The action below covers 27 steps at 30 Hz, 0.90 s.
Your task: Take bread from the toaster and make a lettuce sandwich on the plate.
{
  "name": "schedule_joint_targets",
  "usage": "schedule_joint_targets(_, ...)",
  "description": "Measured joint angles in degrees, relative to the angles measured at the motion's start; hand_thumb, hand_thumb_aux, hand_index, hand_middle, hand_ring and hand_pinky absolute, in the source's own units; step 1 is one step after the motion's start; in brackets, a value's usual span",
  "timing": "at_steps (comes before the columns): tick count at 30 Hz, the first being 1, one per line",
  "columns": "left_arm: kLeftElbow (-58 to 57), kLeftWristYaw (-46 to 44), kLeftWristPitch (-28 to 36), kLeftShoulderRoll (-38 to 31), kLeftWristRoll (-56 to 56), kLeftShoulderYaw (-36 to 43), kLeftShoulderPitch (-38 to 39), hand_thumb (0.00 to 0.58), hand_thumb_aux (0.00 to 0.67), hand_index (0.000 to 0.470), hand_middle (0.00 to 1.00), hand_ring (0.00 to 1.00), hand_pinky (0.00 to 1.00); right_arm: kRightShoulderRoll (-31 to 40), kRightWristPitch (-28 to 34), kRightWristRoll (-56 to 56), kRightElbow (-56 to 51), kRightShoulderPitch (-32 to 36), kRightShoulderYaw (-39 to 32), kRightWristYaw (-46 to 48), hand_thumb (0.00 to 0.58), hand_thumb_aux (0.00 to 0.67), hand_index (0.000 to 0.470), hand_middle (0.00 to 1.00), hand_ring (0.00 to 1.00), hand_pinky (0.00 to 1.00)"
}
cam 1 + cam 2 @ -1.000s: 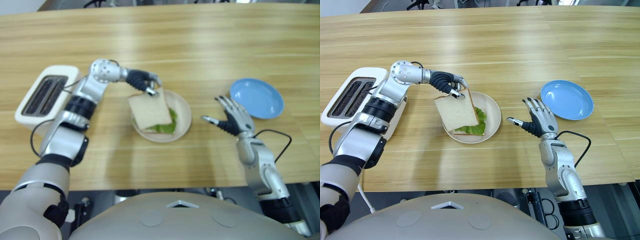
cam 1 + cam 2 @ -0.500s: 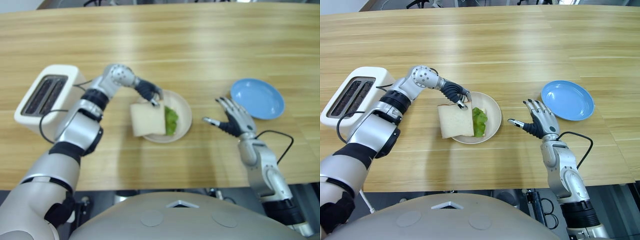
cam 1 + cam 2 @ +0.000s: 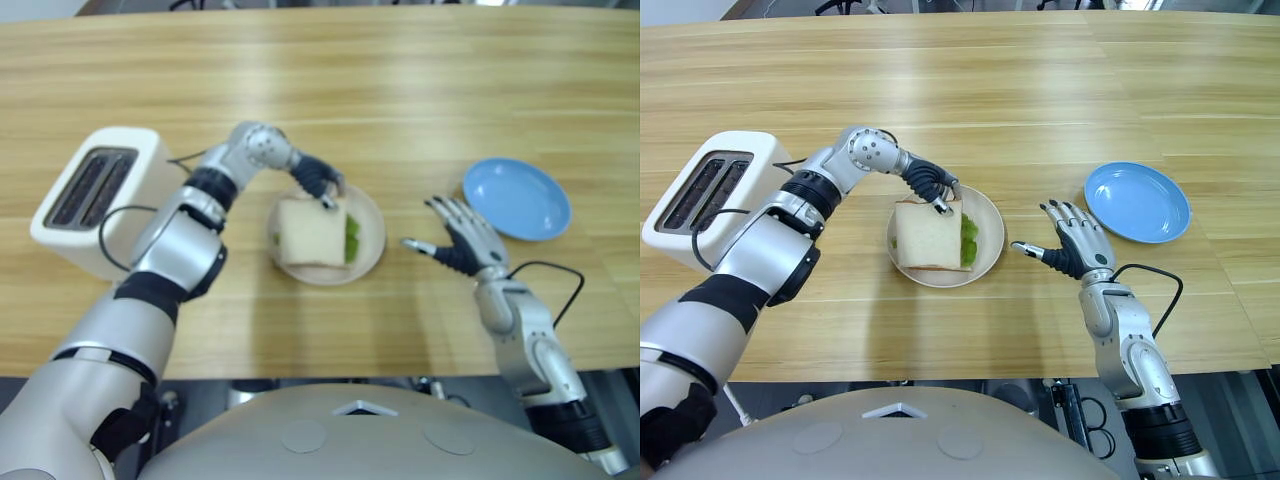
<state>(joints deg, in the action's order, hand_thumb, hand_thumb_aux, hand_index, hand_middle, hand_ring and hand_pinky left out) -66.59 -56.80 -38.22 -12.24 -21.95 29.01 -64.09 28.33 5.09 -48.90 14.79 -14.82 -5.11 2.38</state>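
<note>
A white bread slice lies on green lettuce in the beige plate at the table's middle. The lettuce peeks out along the slice's right edge. My left hand is at the plate's far rim, its fingertips pinched on the slice's top right corner. The white toaster stands at the left with two dark slots on top. To the right of the plate my right hand hovers with its fingers spread and nothing in it.
A blue plate sits at the right, just beyond my right hand. A black cable loops beside the right forearm near the table's front edge. Bare wooden table stretches behind the plates.
My left hand has carried the bread slice rightward and lowered it from a tilt to lie flat over the lettuce. The right hand has stayed where it was.
</note>
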Motion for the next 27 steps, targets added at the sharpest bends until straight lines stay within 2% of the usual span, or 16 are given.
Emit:
schedule_joint_targets(7, 0.85, -2.94, -0.75, 0.01, 1.19, -1.08, -0.45, 0.58, 0.67, 0.46, 1.0, 1.0, 1.0, -0.16, 0.03, -0.04, -0.01, 0.07, -0.56, 0.01, 0.0, 0.0, 0.0, 0.0, 0.0, 0.0)
schedule_joint_targets(14, -0.35, -0.07, -0.77, 1.07, -0.76, -0.25, -0.71, 0.58, 0.67, 0.46, 1.0, 1.0, 1.0, -0.28, 0.07, -0.04, -0.03, 0.3, -1.43, -0.01, 0.0, 0.0, 0.0, 0.0, 0.0, 0.0)
schedule_joint_targets(24, -5.86, 12.33, 0.13, 2.04, -9.67, 4.52, -0.73, 0.58, 0.67, 0.46, 1.0, 1.0, 1.0, -0.03, -0.15, -0.07, -0.02, 0.34, -1.97, 0.21, 0.0, 0.0, 0.0, 0.0, 0.0, 0.0)
schedule_joint_targets(27, -6.86, 17.89, 0.16, 2.82, -13.81, 7.53, -0.71, 0.58, 0.67, 0.46, 1.0, 1.0, 1.0, 0.96, -2.06, -0.27, 0.36, 0.31, -3.59, 0.88, 0.0, 0.0, 0.0, 0.0, 0.0, 0.0)
